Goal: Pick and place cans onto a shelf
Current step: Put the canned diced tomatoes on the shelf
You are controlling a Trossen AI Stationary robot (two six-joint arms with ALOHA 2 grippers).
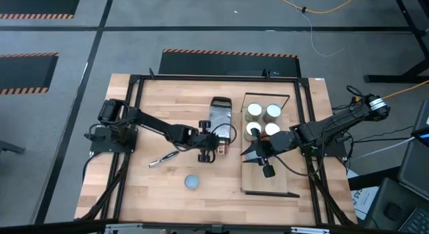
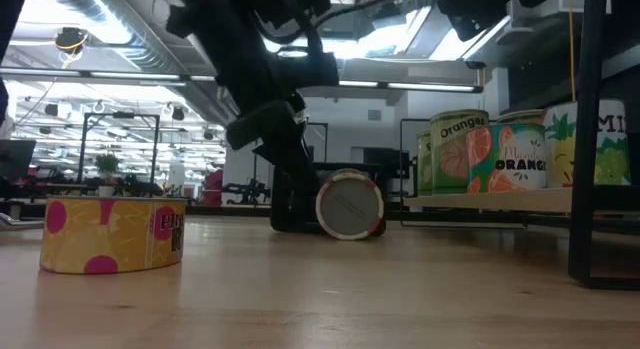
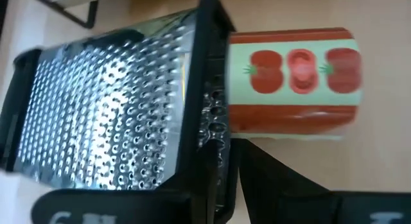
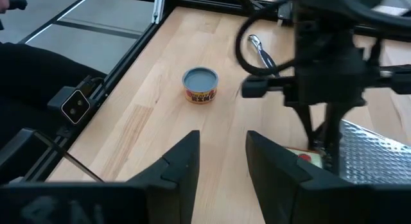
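A can with a red tomato label (image 3: 292, 79) lies on its side on the table, next to the metal grater (image 3: 109, 108); its round end (image 2: 350, 204) faces the near edge. My left gripper (image 1: 213, 145) hangs beside it, nearly shut, fingers (image 4: 316, 139) pointing down at the can's grater-side end. On the shelf (image 1: 268, 177) at the right stand several cans (image 1: 263, 120) on their bases. My right gripper (image 4: 221, 160) is open above the shelf's middle with nothing in it. Another can with a pale-blue top (image 1: 192, 182) stands alone near the front. My left gripper's fingers come down slanting right beside the lying can (image 4: 307, 157), close to the grater. Whether they touch the can, I cannot tell.
A slim silver tool (image 1: 163, 159) lies left of the left gripper. A dark frame (image 1: 134, 127) runs around the tabletop. The shelf's near half (image 1: 268, 184) is bare wood. In the low view the shelf's cans (image 2: 500, 154) stand behind a dark post (image 2: 590, 139).
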